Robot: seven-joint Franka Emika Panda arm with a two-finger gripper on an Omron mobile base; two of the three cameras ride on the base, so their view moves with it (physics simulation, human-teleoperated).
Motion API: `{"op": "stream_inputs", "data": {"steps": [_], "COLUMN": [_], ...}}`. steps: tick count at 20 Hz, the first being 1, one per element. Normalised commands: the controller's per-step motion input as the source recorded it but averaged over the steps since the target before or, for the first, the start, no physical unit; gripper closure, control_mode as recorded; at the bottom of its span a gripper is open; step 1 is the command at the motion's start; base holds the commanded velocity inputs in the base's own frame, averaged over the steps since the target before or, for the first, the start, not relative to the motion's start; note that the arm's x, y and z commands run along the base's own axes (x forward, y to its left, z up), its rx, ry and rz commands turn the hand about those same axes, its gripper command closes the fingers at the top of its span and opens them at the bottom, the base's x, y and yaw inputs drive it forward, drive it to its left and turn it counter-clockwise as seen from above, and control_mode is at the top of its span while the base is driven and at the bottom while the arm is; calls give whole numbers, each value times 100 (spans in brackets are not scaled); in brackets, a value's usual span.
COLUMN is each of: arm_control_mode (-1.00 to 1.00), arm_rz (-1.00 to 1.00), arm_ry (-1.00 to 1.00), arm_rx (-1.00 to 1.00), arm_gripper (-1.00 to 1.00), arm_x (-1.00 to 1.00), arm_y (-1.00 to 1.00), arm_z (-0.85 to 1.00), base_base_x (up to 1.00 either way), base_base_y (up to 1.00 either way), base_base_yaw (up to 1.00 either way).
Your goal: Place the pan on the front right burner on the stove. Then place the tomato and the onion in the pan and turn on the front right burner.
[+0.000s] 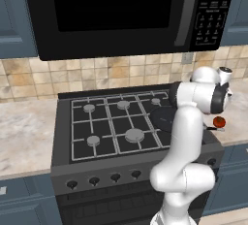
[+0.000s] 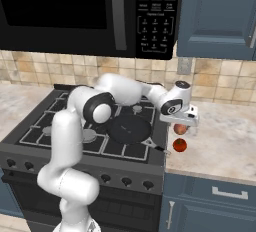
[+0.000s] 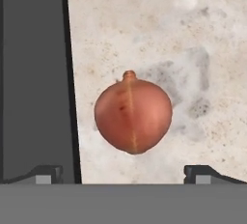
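Hand view: gripper (image 3: 123,175) wide open, its two dark fingertips (image 3: 46,174) spread at the bottom edge and nothing between them — holding nothing. Onion (image 3: 133,113) lies on the speckled counter (image 3: 193,35) just beyond the tips, centred between them, stem nub pointing away from the camera, not touching either finger. Dark edge of the stove (image 3: 29,73) runs alongside the onion, a thin strip of counter between. Right base view: arm reaches over the stove's right edge, hand pointing down over the counter, close above the onion (image 2: 180,128). Tomato (image 2: 180,145) sits on the counter just in front of the onion, near the stove's front right corner, apart from the hand. Pan (image 2: 129,128) rests on the grate at the stove's front right, handle toward the front right corner; pan is empty. Left base view: tomato (image 1: 219,121) shows right of the arm's elbow; pan (image 1: 162,117) partly hidden by the arm. Beyond — tiled wall (image 1: 29,78), microwave (image 1: 121,10) above.
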Motion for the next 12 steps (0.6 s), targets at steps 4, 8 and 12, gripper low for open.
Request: {"op": "stream_inputs", "data": {"steps": [4, 8, 12], "arm_control_mode": [-100, -100, -100], "arm_rz": [-6, -6, -6], "arm_ry": [0, 0, 0], "arm_rx": [0, 0, 0], "arm_gripper": [-100, -100, -100], "arm_x": [29, 18, 13], "arm_y": [-11, -7, -1], "arm_z": [-26, -26, -26], "base_base_x": [0, 0, 0], "base_base_y": [0, 0, 0], "base_base_yaw": [0, 0, 0]}}
